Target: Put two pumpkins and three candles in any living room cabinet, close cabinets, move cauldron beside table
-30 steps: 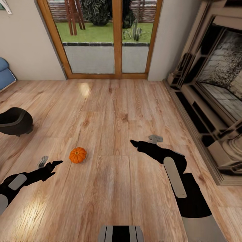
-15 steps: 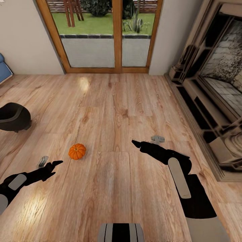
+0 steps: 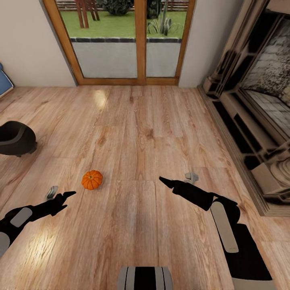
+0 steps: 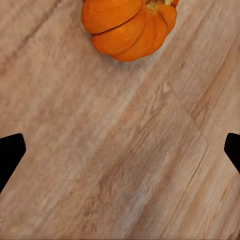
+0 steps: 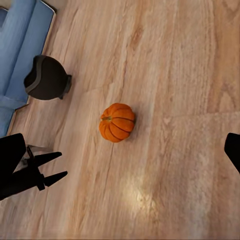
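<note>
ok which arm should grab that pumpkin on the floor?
Left, probably. The left gripper sits just short of the pumpkin, open, with the pumpkin right ahead in its wrist view. The right gripper is farther off, across bare floor.

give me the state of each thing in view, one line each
pumpkin: upright on the floor, free, in front of the left claw
cauldron: on the floor, untouched
left claw: open, empty, apart from the pumpkin
right claw: empty, above bare floor; open going by its wrist view
glass doors: closed
</note>
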Robot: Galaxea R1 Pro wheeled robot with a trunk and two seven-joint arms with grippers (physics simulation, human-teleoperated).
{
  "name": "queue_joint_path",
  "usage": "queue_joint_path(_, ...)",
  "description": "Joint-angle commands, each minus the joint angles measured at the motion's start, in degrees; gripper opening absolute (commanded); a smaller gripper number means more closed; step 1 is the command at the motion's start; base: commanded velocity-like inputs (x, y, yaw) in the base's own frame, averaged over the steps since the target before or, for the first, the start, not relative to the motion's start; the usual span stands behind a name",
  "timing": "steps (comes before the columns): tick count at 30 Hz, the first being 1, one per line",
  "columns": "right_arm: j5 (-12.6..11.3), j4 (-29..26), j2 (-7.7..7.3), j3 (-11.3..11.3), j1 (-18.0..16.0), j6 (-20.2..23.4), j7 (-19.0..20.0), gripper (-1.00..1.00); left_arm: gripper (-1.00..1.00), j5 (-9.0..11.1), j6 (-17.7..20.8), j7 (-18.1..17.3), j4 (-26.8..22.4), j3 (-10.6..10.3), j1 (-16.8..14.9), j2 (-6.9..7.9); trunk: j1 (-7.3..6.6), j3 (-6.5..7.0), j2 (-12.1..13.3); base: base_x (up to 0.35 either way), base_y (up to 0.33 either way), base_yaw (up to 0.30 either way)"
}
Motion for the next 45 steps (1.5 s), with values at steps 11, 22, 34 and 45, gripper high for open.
queue_joint_path(11,-0.7,-0.1,-2.22,-0.4,0.3,0.3,3.4,1.0,1.0,0.5,0.2,-1.1,0.0,-0.4,0.0,0.06,0.27,-2.48,-0.2,0.0,0.0,0.0)
queue_joint_path(22,-0.7,0.0,-2.21,-0.4,0.3,0.3,3.5,1.0,1.0,0.5,0.3,-5.4,-0.1,-0.4,0.0,0.23,0.37,-3.37,-0.2,0.0,0.0,0.0)
queue_joint_path(34,-0.7,-0.1,-2.19,-0.4,0.3,0.3,3.5,1.0,1.0,1.1,2.2,-7.7,-1.5,-0.1,0.0,0.95,0.37,-3.37,-0.2,0.0,0.0,0.0)
queue_joint_path(45,-0.7,-0.1,-2.26,-0.4,0.3,0.2,6.2,1.0,1.0,1.2,2.0,-13.0,-1.2,0.0,0.1,2.34,0.37,-3.37,-0.2,0.01,-0.004,0.0)
